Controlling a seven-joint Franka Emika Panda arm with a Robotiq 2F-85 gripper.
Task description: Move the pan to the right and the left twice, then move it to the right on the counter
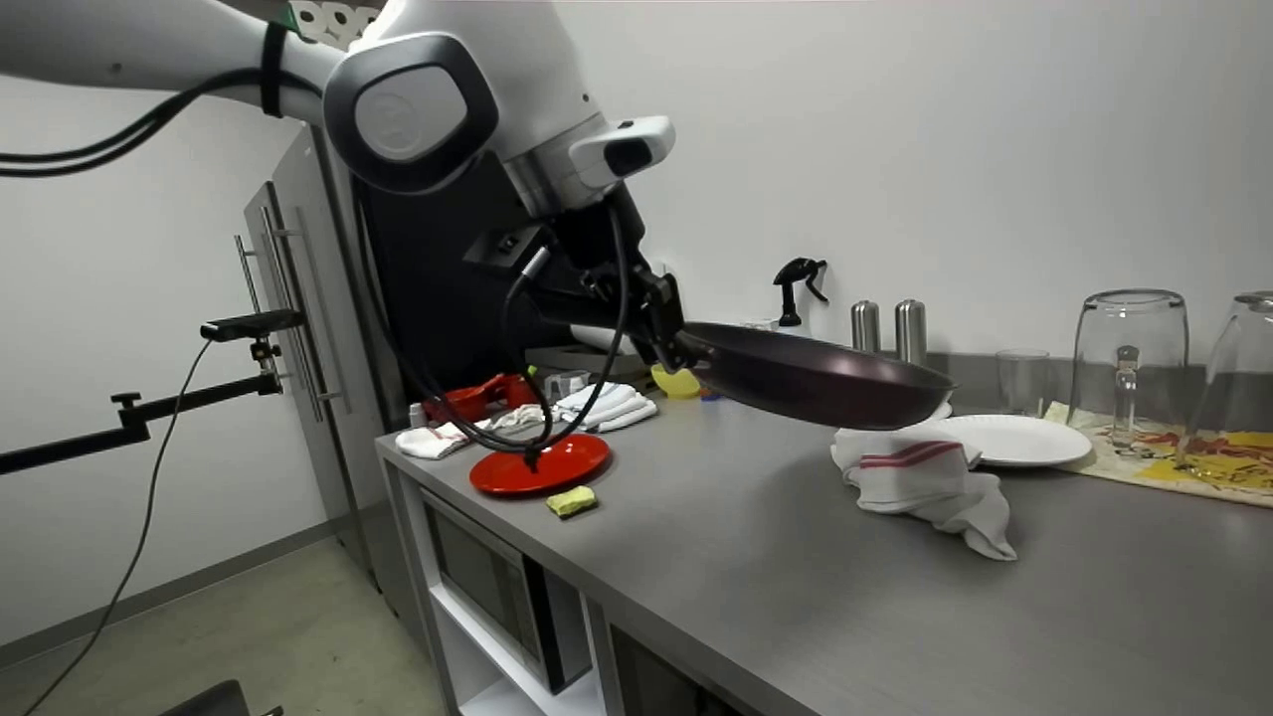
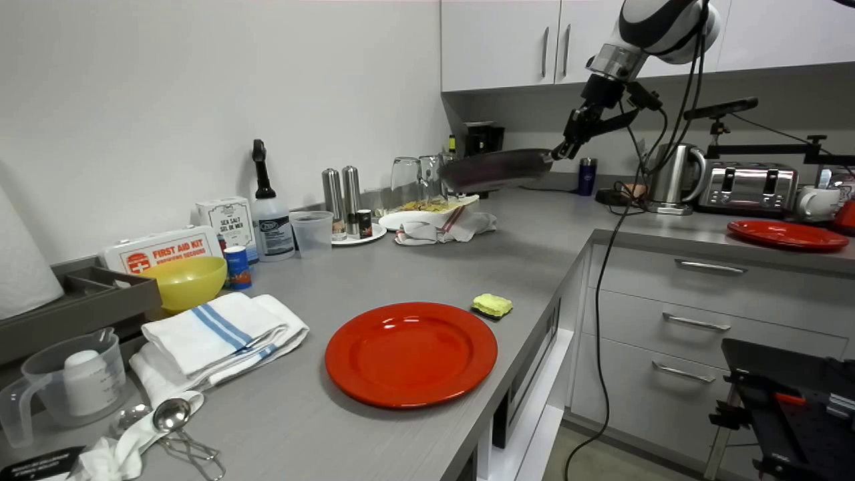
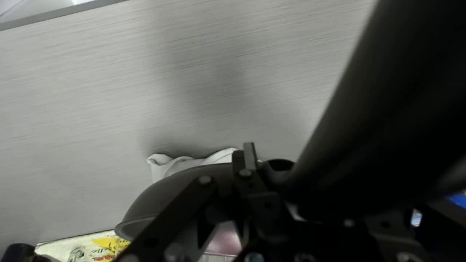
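Observation:
The pan [image 1: 820, 383] is round and black with a dark purple sheen, and hangs in the air above the grey counter [image 1: 716, 557]. It also shows in an exterior view [image 2: 497, 170], tilted slightly. My gripper [image 1: 681, 343] is shut on the pan's handle close to the bowl; the gripper shows there too [image 2: 562, 148]. The long black handle [image 2: 618, 121] runs back past the fingers towards the arm. In the wrist view the handle fills the right side as a dark blur, the pan's underside [image 3: 174, 189] lies beyond the fingers, and the fingers' contact is partly hidden.
A white towel with red stripes [image 1: 925, 477] lies below the pan, beside a white plate [image 1: 1009, 440]. Glass pitchers [image 1: 1129, 368] and metal grinders [image 1: 910, 331] stand near the wall. A red plate [image 2: 411, 354] and a yellow sponge [image 2: 492, 305] lie near the front edge.

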